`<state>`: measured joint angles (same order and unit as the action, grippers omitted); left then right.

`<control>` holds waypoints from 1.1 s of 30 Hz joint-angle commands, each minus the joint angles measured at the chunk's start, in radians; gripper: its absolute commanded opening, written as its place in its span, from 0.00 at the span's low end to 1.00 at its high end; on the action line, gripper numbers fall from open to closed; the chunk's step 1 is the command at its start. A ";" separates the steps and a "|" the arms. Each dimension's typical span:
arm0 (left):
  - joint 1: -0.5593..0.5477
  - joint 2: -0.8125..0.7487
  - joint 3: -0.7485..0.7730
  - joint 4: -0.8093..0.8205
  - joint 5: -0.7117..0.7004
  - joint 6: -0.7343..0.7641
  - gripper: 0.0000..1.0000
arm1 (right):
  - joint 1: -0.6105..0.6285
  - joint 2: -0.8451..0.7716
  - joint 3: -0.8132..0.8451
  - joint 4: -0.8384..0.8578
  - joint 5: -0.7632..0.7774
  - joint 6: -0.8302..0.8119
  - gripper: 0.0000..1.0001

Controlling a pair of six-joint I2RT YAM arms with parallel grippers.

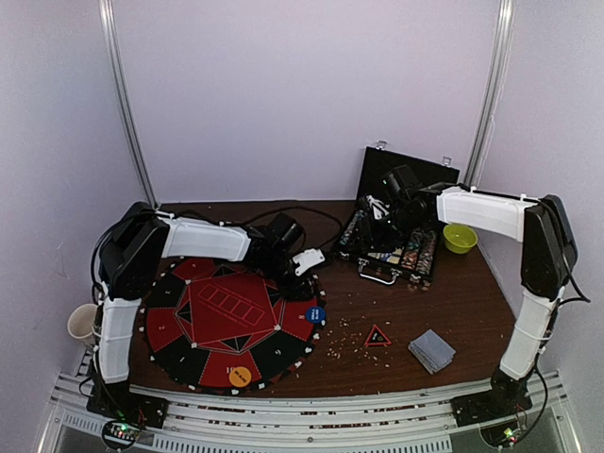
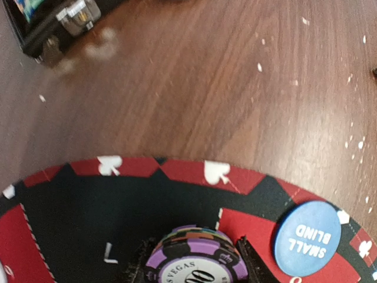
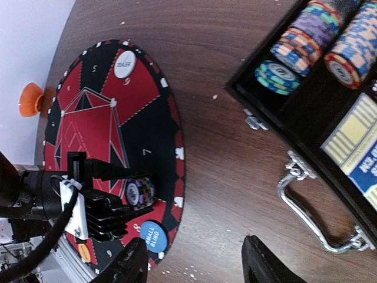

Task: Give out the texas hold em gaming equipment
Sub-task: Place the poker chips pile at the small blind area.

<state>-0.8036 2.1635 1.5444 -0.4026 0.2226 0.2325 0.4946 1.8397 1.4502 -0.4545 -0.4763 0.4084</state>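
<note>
Three discs (image 3: 152, 236), one card pile (image 1: 431, 350), one gripped chip stack (image 2: 195, 259)

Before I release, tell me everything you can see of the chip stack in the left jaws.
The chip stack is a short upright pile of small plastic-looking chips, edges striped purple, black and orange; the top one is purple with a pale centre reading VEGAS. The black jaws of the left gripper grip both sides. It is over a black segment of the red-and-black mat, near but apart from the blue SMALL BLIND disc. Whether it touches the mat is unclear.
</note>
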 commanded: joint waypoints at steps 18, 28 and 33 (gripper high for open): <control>-0.025 0.076 0.093 -0.080 -0.032 -0.043 0.26 | -0.020 -0.091 -0.021 -0.109 0.157 -0.095 0.57; -0.025 0.074 0.083 -0.089 -0.019 -0.025 0.61 | -0.019 -0.092 -0.008 -0.118 0.179 -0.115 0.58; -0.024 0.028 0.077 -0.064 -0.012 -0.029 0.67 | -0.023 -0.084 0.033 -0.137 0.222 -0.189 0.58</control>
<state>-0.8249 2.2177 1.6180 -0.4732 0.2001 0.2008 0.4736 1.7855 1.4399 -0.5564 -0.3099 0.2893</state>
